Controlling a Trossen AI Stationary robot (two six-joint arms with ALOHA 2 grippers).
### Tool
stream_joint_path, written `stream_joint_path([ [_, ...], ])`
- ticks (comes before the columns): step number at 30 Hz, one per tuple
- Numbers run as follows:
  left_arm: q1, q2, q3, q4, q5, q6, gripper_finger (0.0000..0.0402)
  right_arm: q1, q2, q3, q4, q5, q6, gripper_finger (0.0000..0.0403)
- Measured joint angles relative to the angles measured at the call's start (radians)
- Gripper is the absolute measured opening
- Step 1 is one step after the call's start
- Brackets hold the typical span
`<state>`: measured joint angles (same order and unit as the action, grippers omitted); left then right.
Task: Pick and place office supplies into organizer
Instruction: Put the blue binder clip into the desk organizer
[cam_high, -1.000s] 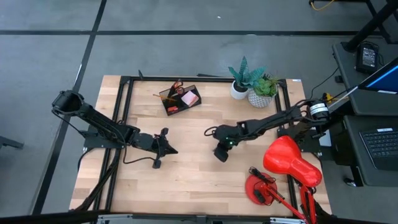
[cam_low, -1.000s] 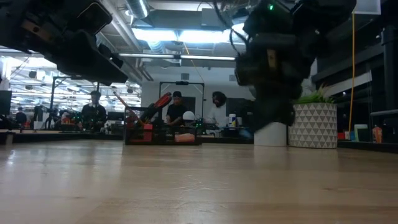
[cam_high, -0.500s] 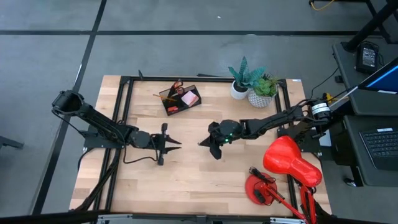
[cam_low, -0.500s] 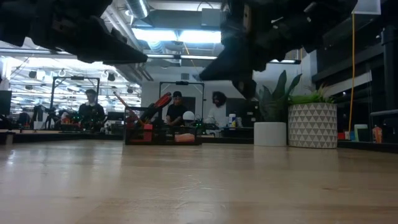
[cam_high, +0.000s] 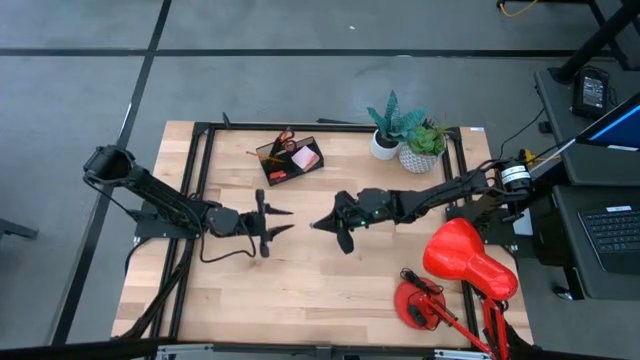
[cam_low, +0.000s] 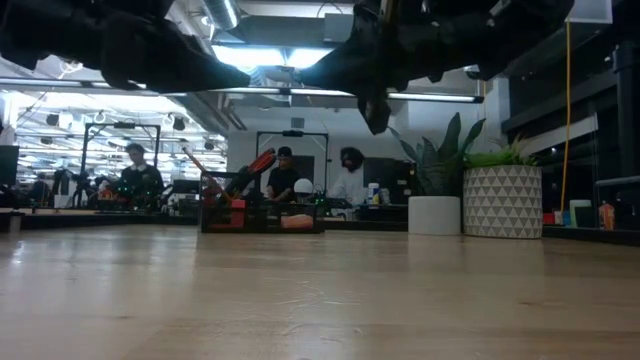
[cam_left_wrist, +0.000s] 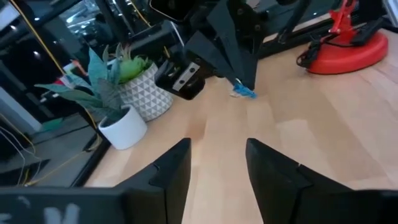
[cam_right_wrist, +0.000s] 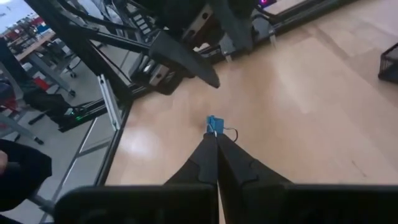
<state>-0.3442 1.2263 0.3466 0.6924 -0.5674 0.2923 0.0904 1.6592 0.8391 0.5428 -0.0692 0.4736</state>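
My right gripper (cam_high: 314, 225) is raised over the middle of the table, level and pointing toward the table's left, and is shut on a small blue clip (cam_right_wrist: 214, 124) with a thin wire loop. My left gripper (cam_high: 291, 221) faces it tip to tip, a short gap away. It is open, and nothing lies between its fingers (cam_left_wrist: 177, 163). The organizer (cam_high: 290, 160), a dark tray, stands on the far middle of the table and holds red-handled scissors (cam_high: 284, 138) and a pink pad (cam_high: 304, 157). My right gripper pinches the blue clip (cam_left_wrist: 244, 93) between its two fingers, at their very free ends. The fingers lie about level and come from the table's right. The clip sticks out beyond the tips, lifted clear of the table.
Two potted plants (cam_high: 385, 125) (cam_high: 425, 148) stand at the far right. A red desk lamp (cam_high: 460, 265) fills the near right corner. Bare wood (cam_high: 300, 300) lies toward the near edge. People sit in the room beyond the table (cam_low: 285, 180).
My left gripper has opened and has gone a little toward the table's right, toward the right gripper. My right gripper has tipped from pointing down to level and has gone toward the table's left, staying shut, so the two tips now face each other.
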Motion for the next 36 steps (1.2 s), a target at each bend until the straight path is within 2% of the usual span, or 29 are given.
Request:
stream_joint_path([
  [7, 0.034, 0.05, 0.002, 0.06, 0.019, 0.01, 0.0153, -0.028, 0.0, 0.0, 0.026, 0.0, -0.009, 0.0],
  [14, 0.059, 0.191, 0.103, 0.078, 0.033, 0.115, 0.0153, -0.036, 0.0, 0.0, 0.036, -0.001, -0.008, 0.0],
  [19, 0.061, 0.258, 0.156, 0.075, -0.053, 0.159, 0.0153, -0.036, 0.001, 0.0, 0.038, -0.003, -0.009, 0.0],
  [22, 0.061, 0.267, 0.165, 0.075, -0.084, 0.167, 0.0153, -0.036, 0.001, 0.0, 0.037, -0.003, -0.014, 0.0],
  [36, 0.055, 0.267, 0.201, 0.075, -0.061, 0.219, 0.0152, -0.036, 0.001, 0.0, 0.038, -0.002, -0.019, 0.0],
])
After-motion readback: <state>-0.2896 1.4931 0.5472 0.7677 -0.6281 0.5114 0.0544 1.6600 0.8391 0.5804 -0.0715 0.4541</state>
